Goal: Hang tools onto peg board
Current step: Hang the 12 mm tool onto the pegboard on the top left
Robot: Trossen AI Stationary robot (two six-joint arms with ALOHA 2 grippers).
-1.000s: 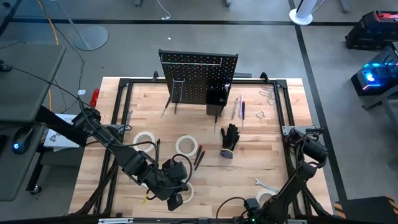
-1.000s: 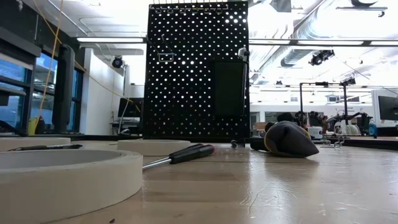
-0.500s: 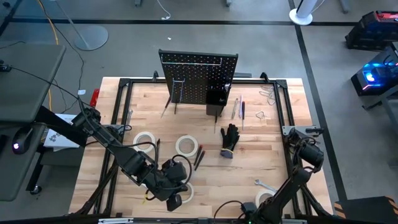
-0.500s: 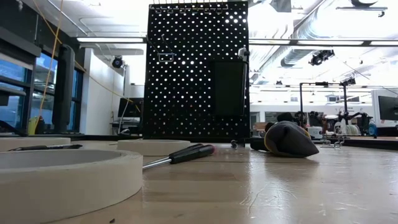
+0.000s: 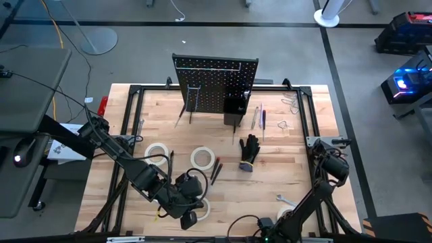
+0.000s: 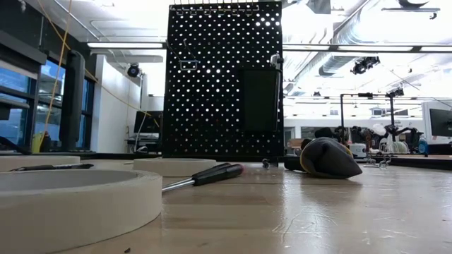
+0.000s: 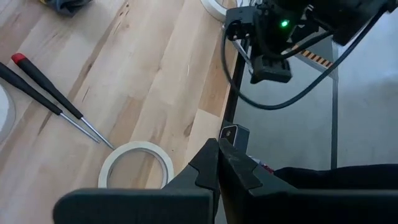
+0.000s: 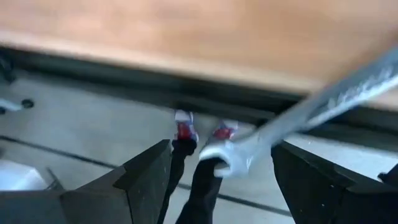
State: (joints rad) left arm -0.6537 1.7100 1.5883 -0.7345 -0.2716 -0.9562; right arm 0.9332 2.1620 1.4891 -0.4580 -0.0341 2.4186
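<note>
Wooden tabletop (image 5: 297, 145) is seen carrying the tools. At its near edge the left claw (image 5: 190, 217) is pressed together over a tape roll (image 7: 135, 165); the right claw's (image 8: 221, 171) fingers are spread, with a silver wrench (image 8: 298, 115) between them. Farther back the peg board (image 5: 216, 84) is stood upright.

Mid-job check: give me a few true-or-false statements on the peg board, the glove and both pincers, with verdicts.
1. The peg board stands upright at the far side of the table. True.
2. The black glove hangs on the peg board. False: it lies on the table in front of the board.
3. The left pincer is shut. True.
4. The right pincer is clamped shut. False: its fingers stand wide apart.
</note>
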